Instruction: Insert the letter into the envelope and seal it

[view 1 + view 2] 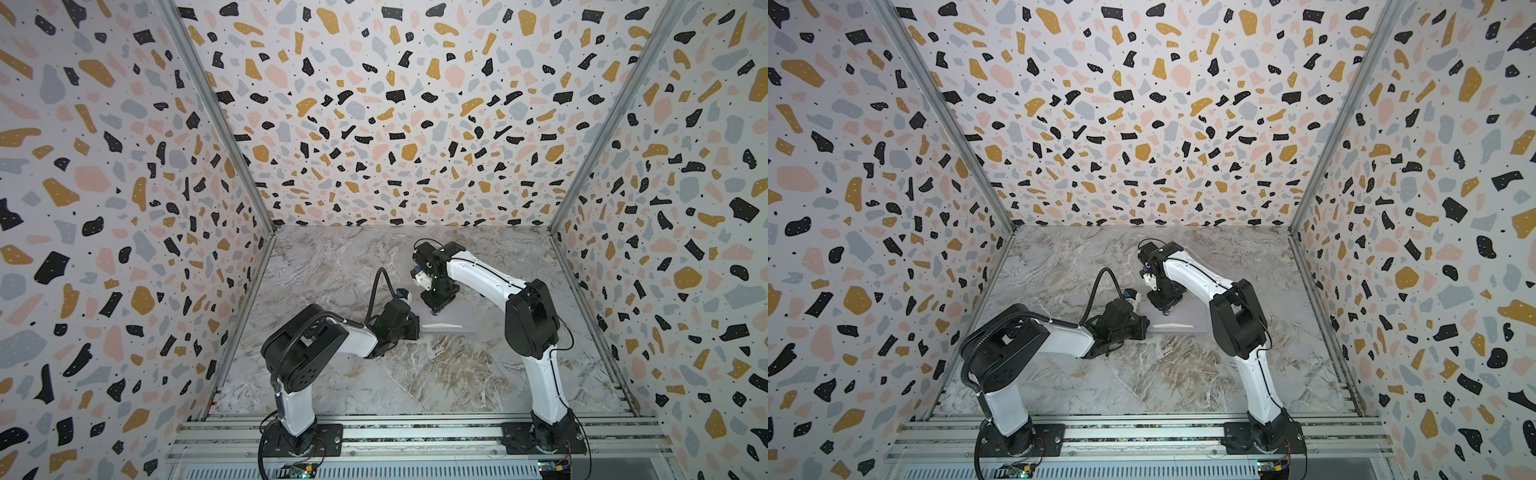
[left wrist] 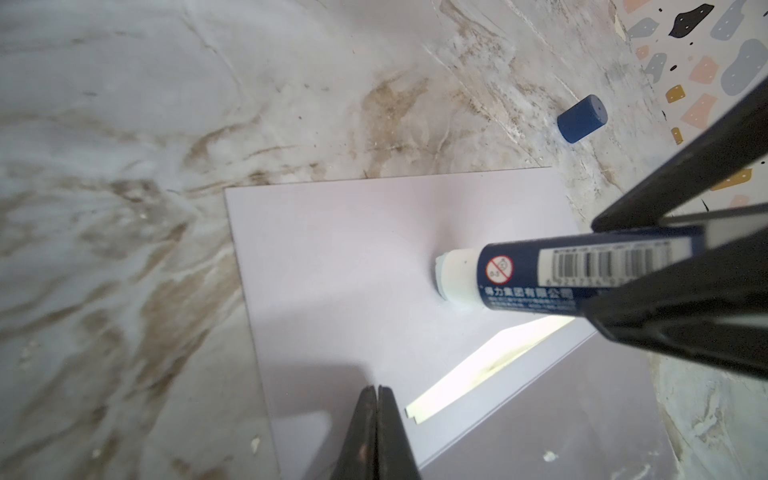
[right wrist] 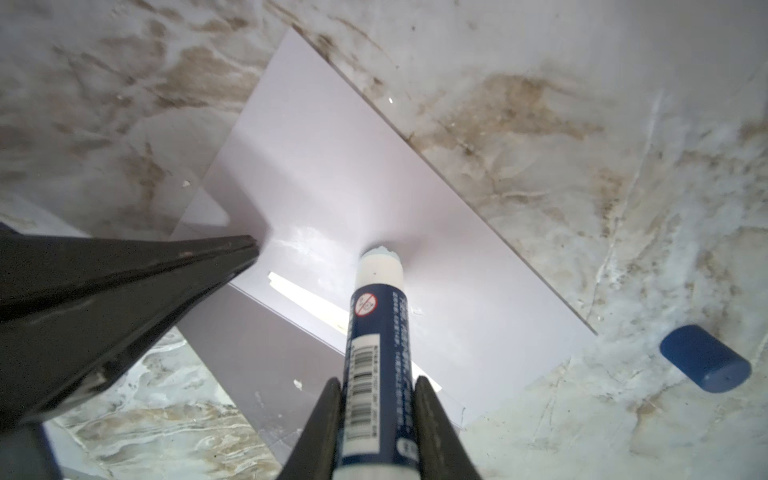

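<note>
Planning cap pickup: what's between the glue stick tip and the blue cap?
From the glue stick: envelope paper, then bare marble table up to the blue cap; nothing else, per right wrist view.

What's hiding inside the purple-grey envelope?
Only a thin pale strip of the letter peeks out at the mouth of the envelope. The rest is covered by the envelope's paper, so its pattern cannot be seen.

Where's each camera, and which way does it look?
Top views: high above the bases, looking down at the marble table; left arm and right arm show.
Left wrist: rides its arm, facing the envelope; shut left gripper shows.
Right wrist: rides its arm, looking along the glue stick in the right gripper.
Both wrist views share the blue cap.
</note>
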Robot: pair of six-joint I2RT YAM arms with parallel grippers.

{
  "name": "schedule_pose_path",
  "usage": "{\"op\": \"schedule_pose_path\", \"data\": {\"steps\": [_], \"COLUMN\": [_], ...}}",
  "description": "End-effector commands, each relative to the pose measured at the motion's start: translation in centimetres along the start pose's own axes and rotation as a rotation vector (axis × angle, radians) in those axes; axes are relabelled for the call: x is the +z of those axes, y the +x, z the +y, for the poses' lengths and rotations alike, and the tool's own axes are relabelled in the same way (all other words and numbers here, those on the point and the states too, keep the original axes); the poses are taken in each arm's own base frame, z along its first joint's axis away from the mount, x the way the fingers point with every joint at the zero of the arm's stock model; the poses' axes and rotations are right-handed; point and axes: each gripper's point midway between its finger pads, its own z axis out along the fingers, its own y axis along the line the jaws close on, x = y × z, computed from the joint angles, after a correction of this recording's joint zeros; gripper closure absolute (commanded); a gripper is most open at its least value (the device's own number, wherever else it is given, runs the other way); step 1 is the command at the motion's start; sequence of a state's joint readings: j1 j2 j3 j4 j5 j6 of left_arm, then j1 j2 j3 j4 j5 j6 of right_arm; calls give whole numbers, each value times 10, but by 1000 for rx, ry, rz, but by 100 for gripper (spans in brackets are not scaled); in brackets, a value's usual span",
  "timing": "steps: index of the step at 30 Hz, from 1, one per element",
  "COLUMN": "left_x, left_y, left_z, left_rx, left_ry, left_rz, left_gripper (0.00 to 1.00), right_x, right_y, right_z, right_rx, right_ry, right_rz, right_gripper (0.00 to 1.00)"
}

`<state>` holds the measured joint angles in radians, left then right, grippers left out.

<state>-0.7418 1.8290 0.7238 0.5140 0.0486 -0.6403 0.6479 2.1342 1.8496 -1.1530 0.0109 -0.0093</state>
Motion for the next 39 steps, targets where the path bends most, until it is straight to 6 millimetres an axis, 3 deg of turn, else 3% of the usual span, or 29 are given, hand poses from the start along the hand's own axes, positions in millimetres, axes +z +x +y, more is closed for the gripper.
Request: {"op": "schedule_pose_path", "data": {"steps": [1,17,25,30,35,39], "left_x": [-2,-1,-3,-4,-4,-4], "left_y": [29,30,28,27,28,28], "left_z": [26,26,25,26,27,27], "left_rx": [-4,-4,-1,0,2,2], "left_ry": [-87,-88,-87,-93,-99,-99], "left_rz": [81,86,82,80,80,82], "left_gripper": [100,100,100,100,100,100], "right_x": [-15,-9,-7,-35,-90,-125], "right_y": [18,57,52,31,9,5], "right_z": [-17,-59,-56,-50,-45,-42], "right_rx": [20,112,116,102,94,95], "right_ry": [33,55,33,5,-27,-48], "right_rz": [12,46,40,-71,-279,-411], "right_gripper": [100,100,100,100,100,100]}}
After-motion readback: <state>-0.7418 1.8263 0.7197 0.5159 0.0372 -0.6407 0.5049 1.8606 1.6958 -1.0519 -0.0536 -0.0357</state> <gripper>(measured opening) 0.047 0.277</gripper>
